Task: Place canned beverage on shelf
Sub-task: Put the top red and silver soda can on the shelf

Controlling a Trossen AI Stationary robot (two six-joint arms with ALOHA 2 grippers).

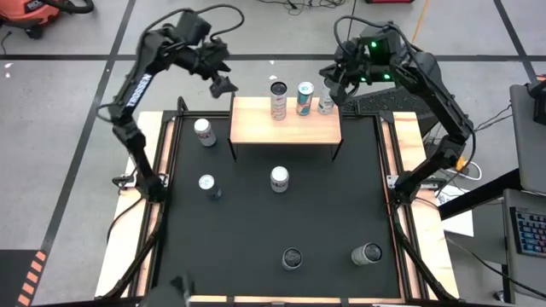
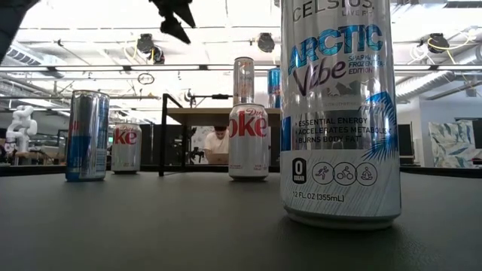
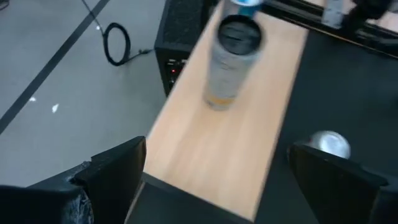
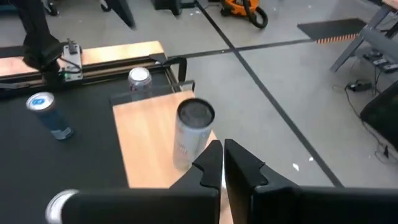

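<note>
The high view shows the light wooden shelf lying crosswise with three upright cans, left gripper spread, right gripper pinched empty.

Bright, even light comes from ceiling strip lamps seen in the low view, leaving only soft shadows. The left wrist view is motion-blurred, smearing the tall silver can on the light wooden shelf.
</note>
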